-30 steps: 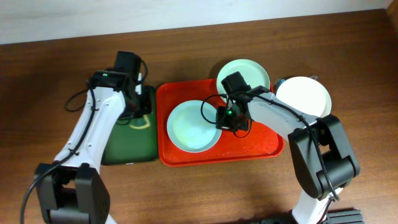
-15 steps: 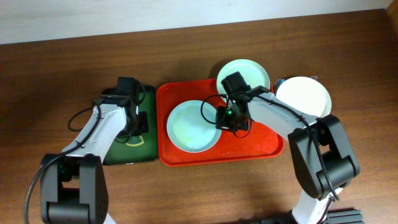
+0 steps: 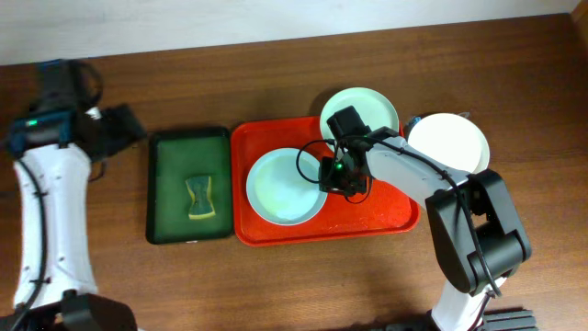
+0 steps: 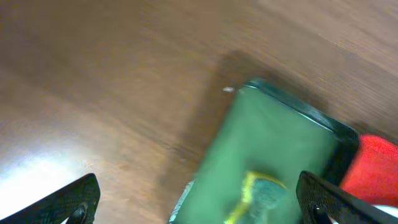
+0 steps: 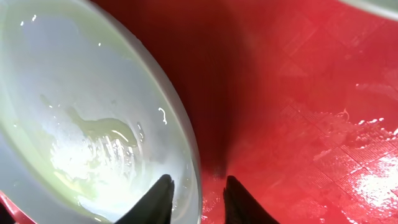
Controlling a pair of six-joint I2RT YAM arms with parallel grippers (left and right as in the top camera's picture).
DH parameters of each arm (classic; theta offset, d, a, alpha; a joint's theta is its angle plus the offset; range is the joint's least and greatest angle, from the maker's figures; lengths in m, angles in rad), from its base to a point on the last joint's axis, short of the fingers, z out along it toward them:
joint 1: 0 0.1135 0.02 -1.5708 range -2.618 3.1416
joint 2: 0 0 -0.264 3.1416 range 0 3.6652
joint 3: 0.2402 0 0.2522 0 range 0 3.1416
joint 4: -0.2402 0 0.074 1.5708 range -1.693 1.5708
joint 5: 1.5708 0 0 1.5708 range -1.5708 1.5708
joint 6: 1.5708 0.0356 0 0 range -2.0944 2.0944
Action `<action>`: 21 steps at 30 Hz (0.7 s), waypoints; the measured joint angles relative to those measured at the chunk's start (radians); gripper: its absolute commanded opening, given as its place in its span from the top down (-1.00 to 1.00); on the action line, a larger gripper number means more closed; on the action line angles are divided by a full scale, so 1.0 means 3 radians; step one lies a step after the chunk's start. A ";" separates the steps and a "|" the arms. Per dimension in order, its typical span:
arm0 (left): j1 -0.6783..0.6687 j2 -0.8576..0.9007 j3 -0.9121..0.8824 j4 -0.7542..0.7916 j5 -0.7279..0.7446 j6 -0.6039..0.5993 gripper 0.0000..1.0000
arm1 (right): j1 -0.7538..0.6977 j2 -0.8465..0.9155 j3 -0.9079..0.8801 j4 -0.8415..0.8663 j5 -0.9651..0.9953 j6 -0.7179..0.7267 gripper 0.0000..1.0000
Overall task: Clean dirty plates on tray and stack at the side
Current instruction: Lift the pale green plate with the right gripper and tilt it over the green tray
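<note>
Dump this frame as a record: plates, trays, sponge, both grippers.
red tray: mid-scene, floor wet
mint plate: inside red tray, left half, wet streaks
second mint plate: overlaps red tray's far rim, right end
white plate: on table, right of red tray
green tray: alongside red tray's left edge
sponge: lying in green tray
right gripper: jaws slightly parted, straddling mint plate's right rim
left gripper: wide open, empty, over table left of green tray
</note>
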 measured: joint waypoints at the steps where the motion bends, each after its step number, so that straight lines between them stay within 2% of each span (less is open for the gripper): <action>1: 0.0099 0.0000 -0.0001 -0.0010 -0.0010 -0.0009 -0.99 | 0.0000 0.0000 0.0000 0.0000 0.0000 0.0000 0.36; 5: 0.0341 0.0000 -0.0001 -0.0011 -0.0011 -0.0009 -0.99 | 0.0000 0.0000 0.0000 0.0001 0.0000 0.0003 0.36; 12: 0.0355 0.0000 -0.0001 -0.0011 -0.0009 -0.0010 -0.98 | 0.0004 0.0000 -0.0050 0.0066 0.0003 0.0001 0.37; 13: 0.0355 0.0000 -0.0001 -0.0010 -0.0010 -0.0010 -0.99 | 0.0005 0.0000 -0.0084 0.0100 0.0006 0.0003 0.51; 14: 0.0355 0.0000 -0.0001 -0.0010 -0.0010 -0.0010 -0.99 | 0.0009 -0.0001 -0.0107 0.0150 0.0003 0.0004 0.92; 19: 0.0355 0.0000 -0.0001 -0.0011 -0.0010 -0.0009 -0.98 | 0.0022 -0.0001 -0.0134 0.0140 0.0010 0.0014 0.92; 21: 0.0355 0.0000 -0.0001 -0.0011 -0.0010 -0.0010 -0.98 | 0.0005 -0.0003 -0.0058 -0.0090 0.0014 0.0018 0.92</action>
